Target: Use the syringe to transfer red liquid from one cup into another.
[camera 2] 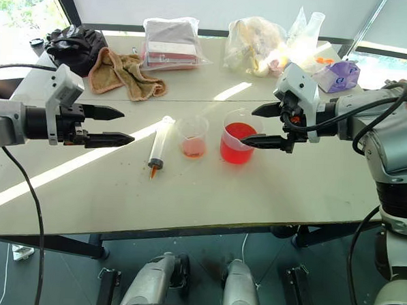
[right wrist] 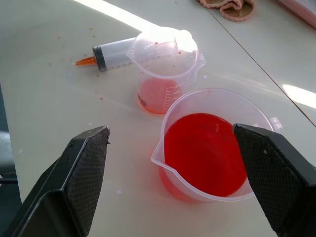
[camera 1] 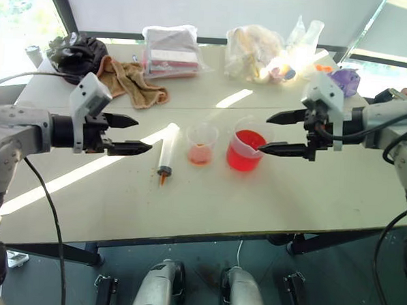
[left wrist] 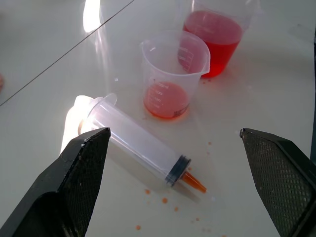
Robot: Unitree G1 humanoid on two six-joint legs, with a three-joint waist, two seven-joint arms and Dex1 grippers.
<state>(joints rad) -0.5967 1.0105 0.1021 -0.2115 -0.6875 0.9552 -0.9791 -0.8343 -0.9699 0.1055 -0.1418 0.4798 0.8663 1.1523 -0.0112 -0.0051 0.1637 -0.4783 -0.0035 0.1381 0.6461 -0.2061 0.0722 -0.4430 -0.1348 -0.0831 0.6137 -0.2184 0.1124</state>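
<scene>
**Both grippers wide open above the cups and syringe**

Spanning the scene, the pale table (camera 1: 310,199) carries everything, with sunlit streaks across it and small orange-red specks around the task things. Along its far edge, from ten to two o'clock, sit a black bag (camera 1: 75,51), a tan towel (camera 1: 129,80), plastic-wrapped packs (camera 1: 171,52) and a purple box (camera 2: 338,75); no writing can be read.

The left gripper (camera 1: 128,135) hovers at nine o'clock of the syringe, jaws spread wide, holding nothing. The right gripper (camera 1: 276,134) hangs at three o'clock just over the larger beaker (camera 1: 246,149), jaws equally wide and empty, its lower finger in front of the rim.

That beaker holds vivid red liquid (right wrist: 205,153). Just beside it at nine o'clock stands the smaller cup (camera 1: 201,143), a shallow paler tint at its bottom and printed graduation marks too small to read. The syringe (camera 1: 167,154) lies flat on the table beyond that, orange tip toward six o'clock.
</scene>
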